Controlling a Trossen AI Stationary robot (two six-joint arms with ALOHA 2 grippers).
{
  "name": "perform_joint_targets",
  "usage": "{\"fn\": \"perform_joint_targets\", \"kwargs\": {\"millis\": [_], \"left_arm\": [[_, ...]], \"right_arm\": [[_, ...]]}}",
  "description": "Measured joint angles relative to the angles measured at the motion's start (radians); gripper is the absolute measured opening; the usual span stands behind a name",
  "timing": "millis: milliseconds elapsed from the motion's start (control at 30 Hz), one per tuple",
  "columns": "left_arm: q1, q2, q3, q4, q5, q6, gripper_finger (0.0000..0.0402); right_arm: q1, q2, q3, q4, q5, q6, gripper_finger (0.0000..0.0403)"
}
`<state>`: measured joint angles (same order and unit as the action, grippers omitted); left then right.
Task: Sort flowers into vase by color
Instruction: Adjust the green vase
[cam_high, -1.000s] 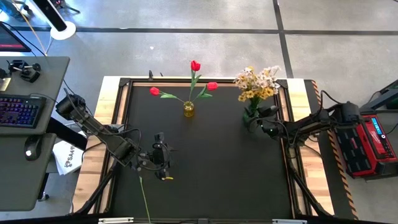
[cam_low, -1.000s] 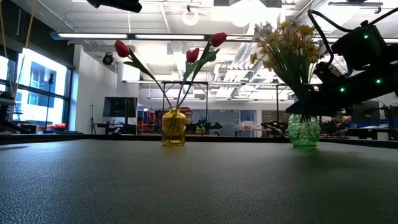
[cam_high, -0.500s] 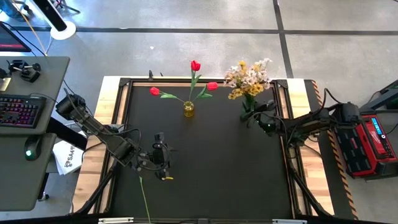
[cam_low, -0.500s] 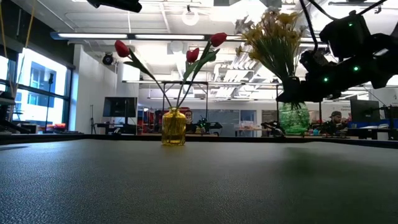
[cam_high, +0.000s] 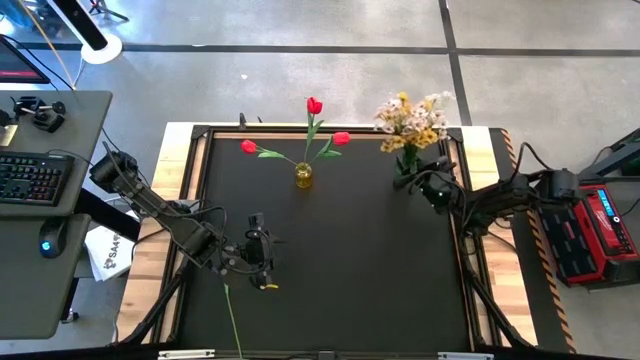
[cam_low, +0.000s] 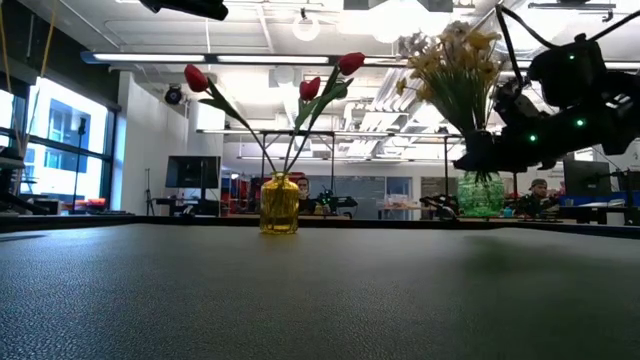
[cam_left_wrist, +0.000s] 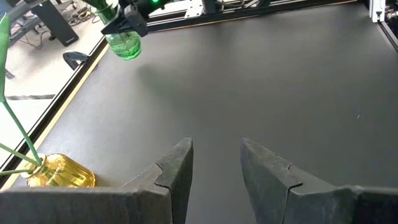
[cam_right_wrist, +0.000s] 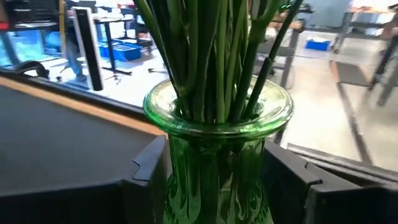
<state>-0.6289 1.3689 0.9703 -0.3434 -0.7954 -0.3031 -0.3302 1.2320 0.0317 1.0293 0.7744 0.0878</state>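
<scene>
Lifted green vase (cam_low: 481, 192) shifted rightward, clamped in right pincer (cam_high: 425, 185).

Both of your arms are dark, nearly black, built from slim tube-like links joined by chunkier rounded joints. Black cables loop loosely along the left arm (cam_high: 150, 205) and the right arm (cam_high: 510, 195). The left gripper (cam_left_wrist: 214, 168) ends in two flat, matte dark-grey fingers (cam_left_wrist: 177, 171) with angular, stepped inner edges. The right gripper (cam_right_wrist: 217, 180) has the same blocky dark fingers (cam_right_wrist: 292, 177). Small green indicator lights glow on the right arm's wrist housing (cam_low: 565, 95).
</scene>
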Motion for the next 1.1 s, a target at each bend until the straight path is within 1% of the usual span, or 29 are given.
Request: {"fn": "perform_joint_targets", "kwargs": {"millis": [100, 333, 467, 567, 700, 967, 1100], "left_arm": [[0.000, 0.000, 0.000, 0.000, 0.000, 0.000, 0.0121], [0.000, 0.000, 0.000, 0.000, 0.000, 0.000, 0.0121], [0.000, 0.000, 0.000, 0.000, 0.000, 0.000, 0.0121], [0.000, 0.000, 0.000, 0.000, 0.000, 0.000, 0.0121], [0.000, 0.000, 0.000, 0.001, 0.000, 0.000, 0.0121], [0.000, 0.000, 0.000, 0.001, 0.000, -0.001, 0.0121], [0.000, 0.000, 0.000, 0.001, 0.000, -0.006, 0.0121]], "right_arm": [[0.008, 0.000, -0.019, 0.000, -0.024, 0.009, 0.0168], [0.012, 0.006, -0.023, -0.046, -0.033, 0.043, 0.0168], [0.012, 0.028, -0.023, -0.055, -0.048, 0.048, 0.0169], [0.012, 0.049, -0.023, -0.062, -0.045, 0.085, 0.0171], [0.012, 0.077, -0.023, -0.072, -0.040, 0.121, 0.0194], [0.012, 0.087, -0.023, -0.089, -0.077, 0.087, 0.0259], [0.012, 0.087, -0.023, -0.088, -0.081, 0.106, 0.0273]]}}
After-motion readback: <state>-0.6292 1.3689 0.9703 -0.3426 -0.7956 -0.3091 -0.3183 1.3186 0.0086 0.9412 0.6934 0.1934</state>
